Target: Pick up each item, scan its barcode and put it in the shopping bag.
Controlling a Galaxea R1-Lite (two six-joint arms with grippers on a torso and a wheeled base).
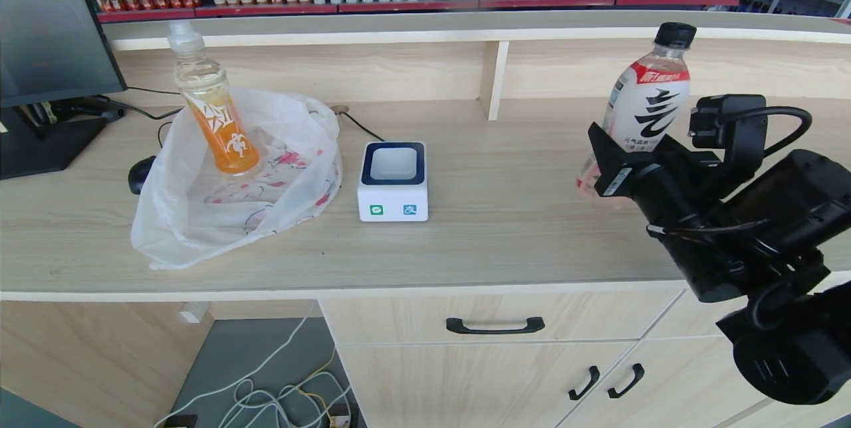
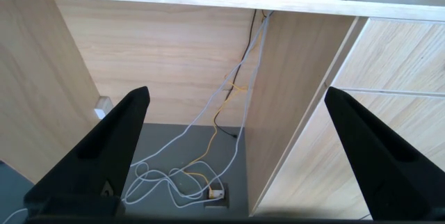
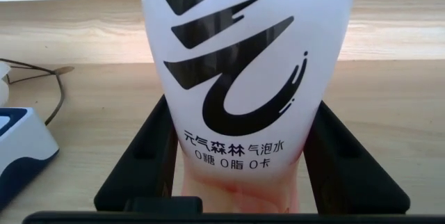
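Gripping low is the main worry: the right hand [image 1: 598,179] is clenched on the bottom part of the white-labelled bottle [image 1: 648,102], which leans over the right side of the table [image 1: 505,235], well apart from the scanner [image 1: 393,180]. Whether its base clears the table cannot be told. With so much bottle above the fingers, it could pivot or slide in the grasp on a quick swing toward the scanner. No barcode is visible on the side facing the cameras, so a pass without turning the bottle may well fail to read.

The shopping bag [image 1: 199,228] is a second hazard. It lies slumped and soft on the left of the table, and an orange drink bottle [image 1: 216,115] already stands upright in it (a nudge from the incoming bottle would likely topple it).

The left hand [image 2: 236,92] hangs in front of the table edge with its fingers spread wide, holding nothing.

As for print, the held bottle's label carries one large black brush-stroke character, a red band near the shoulder and two rows of small characters beneath; the scanner's front shows a green icon and a blue one
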